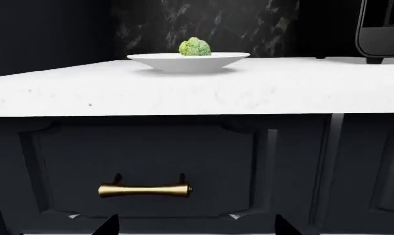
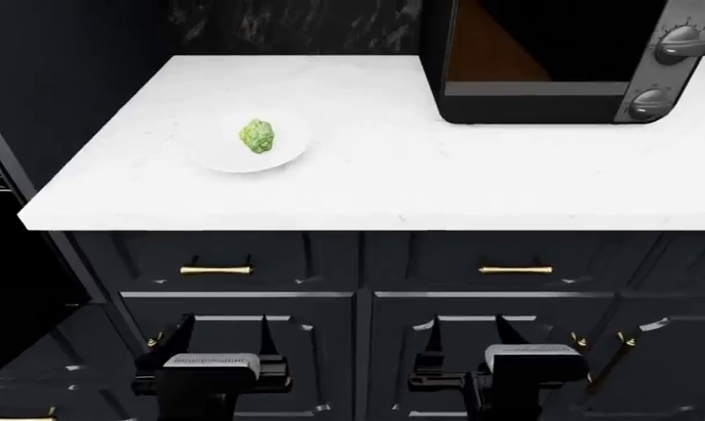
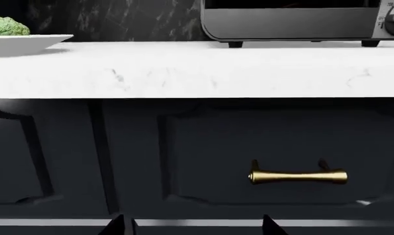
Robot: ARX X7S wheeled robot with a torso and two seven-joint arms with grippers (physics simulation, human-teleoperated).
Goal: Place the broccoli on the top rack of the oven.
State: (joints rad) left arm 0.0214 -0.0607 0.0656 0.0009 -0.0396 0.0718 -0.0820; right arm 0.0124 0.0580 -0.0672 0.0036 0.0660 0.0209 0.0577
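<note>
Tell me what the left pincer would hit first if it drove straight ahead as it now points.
Most likely the dark drawer front under the white counter, near its brass handle. The left pincer sits below counter height, so the broccoli lies above that line.

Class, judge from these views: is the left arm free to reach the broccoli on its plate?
Probably yes. The broccoli sits uncovered on the plate with bare counter around it; the open left gripper hangs below, so it must rise first.

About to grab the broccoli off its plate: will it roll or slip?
The broccoli looks rounded and lumpy, so it may roll if nudged. It probably is light; its bumpy surface should grip. The shallow white plate may slide on the smooth counter.
</note>
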